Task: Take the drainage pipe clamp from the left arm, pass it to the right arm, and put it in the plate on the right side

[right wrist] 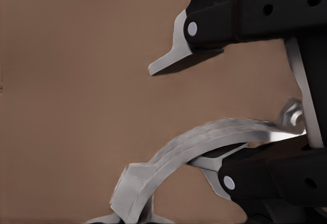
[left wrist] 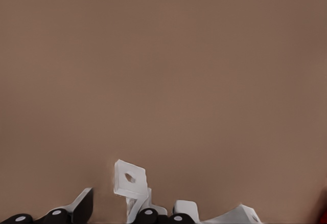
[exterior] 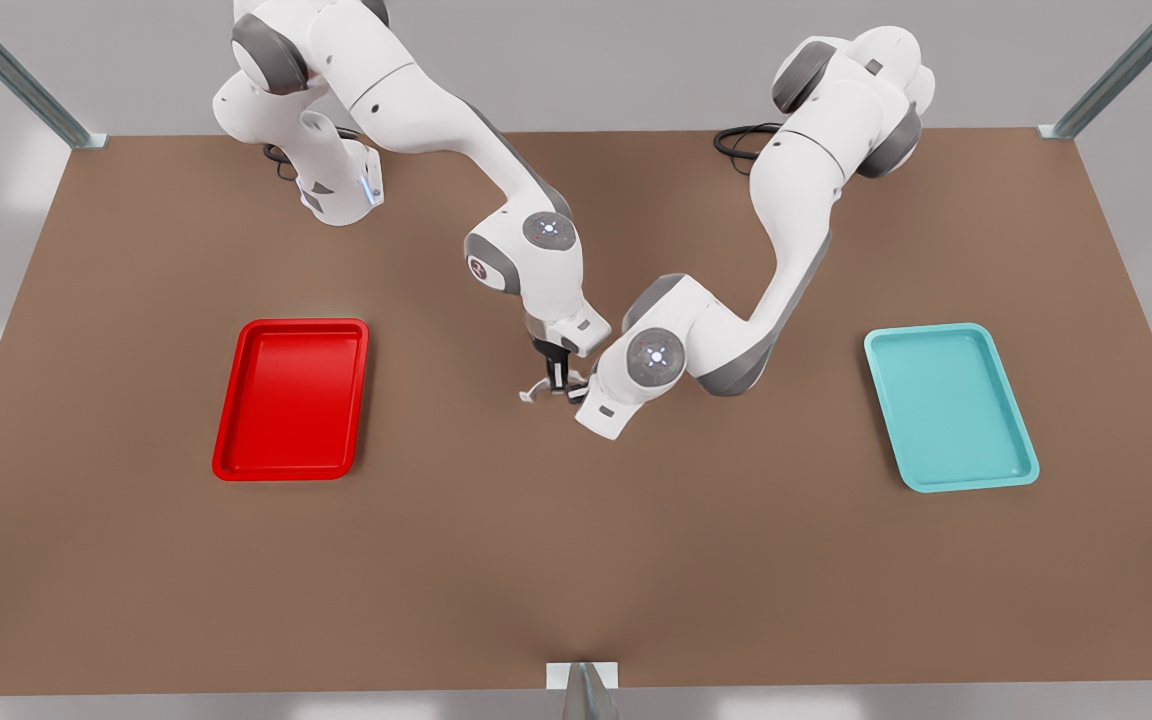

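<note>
Where the two arms meet over the middle of the table (exterior: 576,560), the pipe clamp (exterior: 536,390) hangs between their claws, a thin pale curved strip with a small tab at its end. In the left wrist view that tab, with a hole through it, stands up just past the black fingertips (left wrist: 130,178).

The left claw (exterior: 584,388) reaches in from the clamp's three o'clock side in the front view. Seen close in the right wrist view, the left claw (right wrist: 179,116) is spread wide. One finger (right wrist: 173,45) stands well clear of the strip, with bare table between them. The other finger (right wrist: 217,165) lies right against the underside of the clamp's (right wrist: 204,137) arc. It has no pinch on the strip.

The right claw (exterior: 558,378) comes straight down from twelve o'clock onto the clamp. It has a grip on the clamp.

Farther out in the front view, the red tray (exterior: 236,470) lies flat at nine o'clock from the clamp, well apart, with its floor bare. A teal tray (exterior: 1021,480) of the same shape lies at three o'clock, farther off, its floor bare too.
</note>
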Controlling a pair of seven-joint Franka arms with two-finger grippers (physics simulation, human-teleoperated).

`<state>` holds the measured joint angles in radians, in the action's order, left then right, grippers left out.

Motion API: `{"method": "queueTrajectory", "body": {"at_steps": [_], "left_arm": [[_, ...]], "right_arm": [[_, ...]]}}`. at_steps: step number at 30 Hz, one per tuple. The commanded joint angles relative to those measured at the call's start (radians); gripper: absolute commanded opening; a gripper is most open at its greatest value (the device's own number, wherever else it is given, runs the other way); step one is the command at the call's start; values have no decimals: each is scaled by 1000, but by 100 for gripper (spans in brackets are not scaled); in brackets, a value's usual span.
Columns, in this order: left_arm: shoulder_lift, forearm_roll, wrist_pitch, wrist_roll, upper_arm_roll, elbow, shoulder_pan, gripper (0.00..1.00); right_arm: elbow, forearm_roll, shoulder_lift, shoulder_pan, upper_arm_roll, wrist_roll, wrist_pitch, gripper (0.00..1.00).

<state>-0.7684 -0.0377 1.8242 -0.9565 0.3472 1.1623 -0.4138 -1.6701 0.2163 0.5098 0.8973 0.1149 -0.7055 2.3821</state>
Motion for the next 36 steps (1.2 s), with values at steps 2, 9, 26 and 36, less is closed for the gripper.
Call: {"method": "queueTrajectory", "body": {"at_steps": [2, 9, 26, 36], "left_arm": [[1, 22, -40, -25, 1, -4, 1, 100], [1, 21, -114, -24, 1, -53, 9, 100], [497, 133, -508, 976, -139, 197, 441, 100], [471, 122, -448, 995, -140, 201, 437, 100]], "right_arm": [[0, 6, -2, 0, 0, -15, 0, 21], [0, 6, -4, -5, 0, -25, 0, 21], [-307, 3, -232, -532, 12, 90, -121, 21], [-448, 5, -128, -784, 9, 47, 63, 21]]}}
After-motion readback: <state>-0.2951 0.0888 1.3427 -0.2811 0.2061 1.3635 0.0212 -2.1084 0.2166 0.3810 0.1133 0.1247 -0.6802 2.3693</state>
